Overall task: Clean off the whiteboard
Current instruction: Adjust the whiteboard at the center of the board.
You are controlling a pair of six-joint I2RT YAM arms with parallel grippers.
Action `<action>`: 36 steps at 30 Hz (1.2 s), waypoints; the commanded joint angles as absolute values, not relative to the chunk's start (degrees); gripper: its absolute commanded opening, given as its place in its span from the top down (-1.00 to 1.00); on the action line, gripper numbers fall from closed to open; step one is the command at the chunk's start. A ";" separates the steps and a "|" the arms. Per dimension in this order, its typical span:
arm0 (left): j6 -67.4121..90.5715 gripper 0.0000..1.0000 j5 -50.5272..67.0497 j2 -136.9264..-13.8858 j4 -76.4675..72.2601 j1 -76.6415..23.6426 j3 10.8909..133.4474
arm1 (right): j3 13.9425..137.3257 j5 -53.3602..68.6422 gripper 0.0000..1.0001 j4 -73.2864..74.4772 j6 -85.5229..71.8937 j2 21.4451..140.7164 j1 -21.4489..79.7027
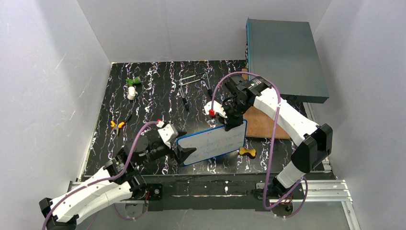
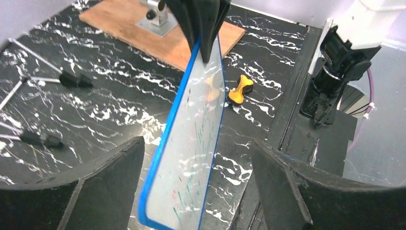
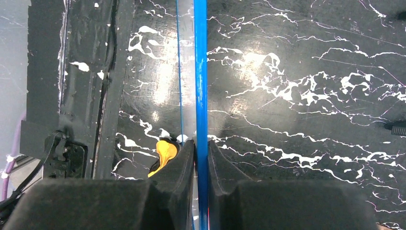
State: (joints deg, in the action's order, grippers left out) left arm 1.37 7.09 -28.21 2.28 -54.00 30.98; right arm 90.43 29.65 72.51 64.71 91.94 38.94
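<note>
Blue-framed whiteboard (image 1: 213,143) stands clamped in right end effector (image 3: 201,155), between splayed left fingers (image 2: 103,184).

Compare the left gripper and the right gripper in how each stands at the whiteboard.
The left gripper is open, its fingers wide on either side of the whiteboard without touching it; the right gripper is shut on the board's blue frame. The left gripper sits at the board's left end, the right gripper on its upper edge toward the right end. Both have black fingers and straddle an edge of the board.
</note>
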 commanded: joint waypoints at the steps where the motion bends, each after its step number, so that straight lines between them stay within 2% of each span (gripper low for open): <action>1: -5.15 -0.63 10.27 -33.56 12.07 -53.93 40.93 | 89.41 29.67 0.97 72.96 64.93 90.92 40.15; 7: -5.14 -0.81 16.31 -45.44 25.51 -52.99 52.04 | 89.00 29.71 0.97 72.60 64.70 90.43 40.43; 14: -8.34 -0.78 22.07 -53.72 29.32 -50.66 56.94 | 88.42 29.63 0.97 72.23 64.60 89.49 40.52; 18: -10.10 -0.59 24.25 -58.11 30.56 -49.06 59.84 | 88.17 29.70 0.97 72.10 64.44 89.39 40.61; 24: -12.27 -0.16 25.81 -61.90 32.29 -47.86 61.61 | 88.14 29.84 0.97 72.04 64.24 89.21 40.61; 31: -16.45 -0.03 27.99 -62.04 31.70 -47.72 59.10 | 88.37 30.04 0.97 72.01 64.07 89.47 40.61; 36: -17.47 0.27 28.14 -64.02 31.84 -47.74 59.40 | 88.50 29.98 0.97 72.09 63.83 89.83 40.61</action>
